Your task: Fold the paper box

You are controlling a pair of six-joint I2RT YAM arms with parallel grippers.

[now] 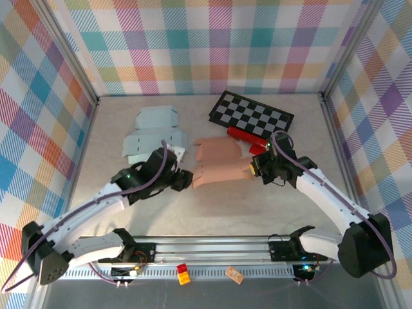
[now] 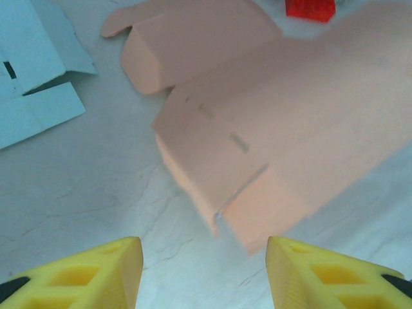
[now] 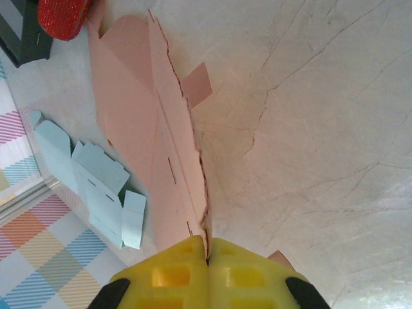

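Pink flat paper box lies between the claws, one edge pinched tight in the right claw, a corner just ahead of the spread-apart, empty left claw; it looks light and bendy, so grab its edges.

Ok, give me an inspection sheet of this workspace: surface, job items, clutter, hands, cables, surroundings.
Surface: pale marbled table.
Job's things: pink box blank, its near part held up off the table.
Clutter: blue blank to its left; checkerboard and red object at the far side.
Hands: left hand open, facing the pink box blank's left edge; right hand shut on its right edge.
Cables: purple cable looped along each arm.
Surroundings: plaid walls on three sides.
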